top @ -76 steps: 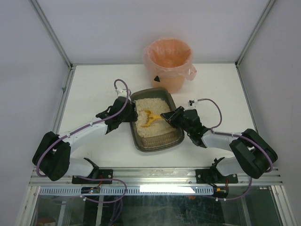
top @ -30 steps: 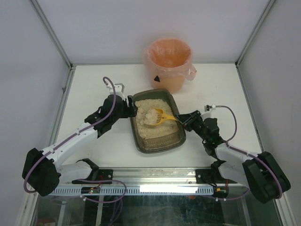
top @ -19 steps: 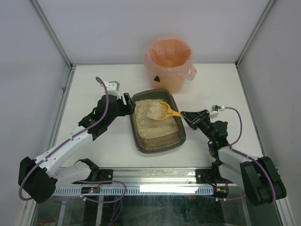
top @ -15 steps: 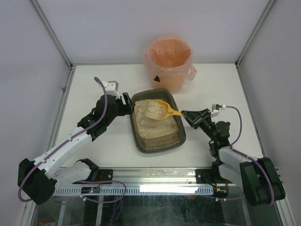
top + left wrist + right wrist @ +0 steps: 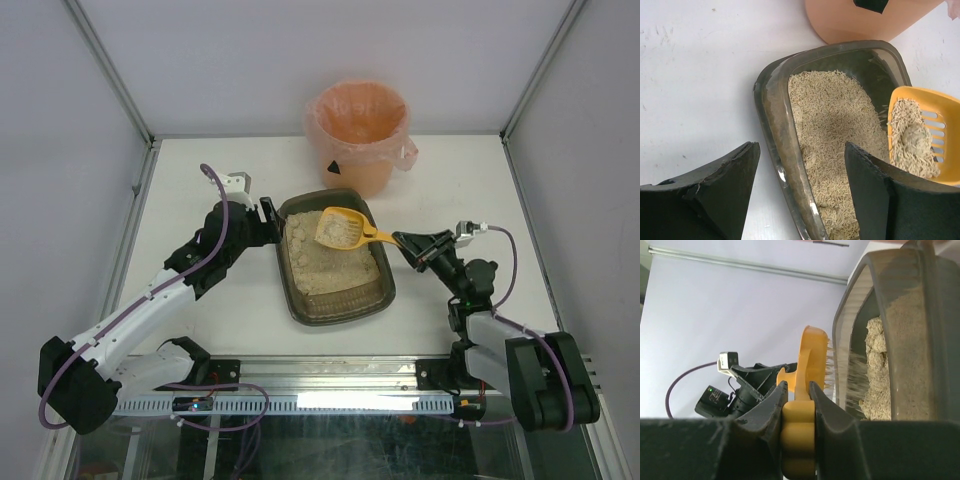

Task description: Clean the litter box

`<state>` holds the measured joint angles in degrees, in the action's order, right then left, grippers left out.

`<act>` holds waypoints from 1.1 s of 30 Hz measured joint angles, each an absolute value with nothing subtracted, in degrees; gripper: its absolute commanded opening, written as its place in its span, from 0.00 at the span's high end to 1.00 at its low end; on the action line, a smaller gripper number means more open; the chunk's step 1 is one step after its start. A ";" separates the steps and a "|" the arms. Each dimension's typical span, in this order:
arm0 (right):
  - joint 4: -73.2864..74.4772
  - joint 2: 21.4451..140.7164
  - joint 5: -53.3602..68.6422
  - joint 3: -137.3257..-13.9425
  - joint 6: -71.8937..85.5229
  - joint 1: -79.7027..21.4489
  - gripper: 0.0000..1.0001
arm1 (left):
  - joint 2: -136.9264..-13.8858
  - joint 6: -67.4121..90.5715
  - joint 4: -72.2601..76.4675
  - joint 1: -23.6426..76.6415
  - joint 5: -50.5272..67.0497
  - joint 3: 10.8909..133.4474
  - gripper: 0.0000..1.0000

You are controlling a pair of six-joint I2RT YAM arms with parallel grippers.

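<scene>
The litter box (image 5: 335, 308) is a dark translucent tray of beige litter at the table's middle. My right gripper (image 5: 408, 243) is shut on the handle of a yellow slotted scoop (image 5: 340, 228), which hangs above the tray's far half. The scoop (image 5: 920, 135) carries litter and a pale clump, and grains stream from the scoop (image 5: 812, 360) into the tray (image 5: 860, 300). My right gripper (image 5: 796, 390) clamps the handle on both sides. My left gripper (image 5: 268, 225) is open at the tray's far left side. My left gripper (image 5: 801, 146) straddles the rim (image 5: 775, 105), one finger outside, one over the litter, with gaps either side.
A round bin (image 5: 358, 135) with a pink liner stands just beyond the tray's far end, and its base (image 5: 865, 20) shows in the left wrist view. Metal frame posts run along the white table's left and right sides.
My right gripper has lifted the scoop out of the litter and carried it toward the tray's far end, while its arm drew back to the right. The left arm has risen.
</scene>
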<state>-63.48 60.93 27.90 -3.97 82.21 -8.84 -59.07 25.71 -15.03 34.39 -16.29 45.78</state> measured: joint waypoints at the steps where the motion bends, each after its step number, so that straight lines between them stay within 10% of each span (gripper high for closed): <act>1: -63.66 61.10 27.90 -3.95 82.46 -8.69 1.00 | -59.07 25.71 -15.05 34.39 -16.32 45.78 0.29; 33: -69.32 67.66 30.22 -5.85 84.42 -7.75 1.00 | -59.79 26.17 -15.07 34.39 -16.38 45.78 0.29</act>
<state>-69.32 67.66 30.22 -5.85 84.42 -7.75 -59.79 26.17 -15.07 34.39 -16.38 45.78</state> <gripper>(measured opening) 0.228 0.708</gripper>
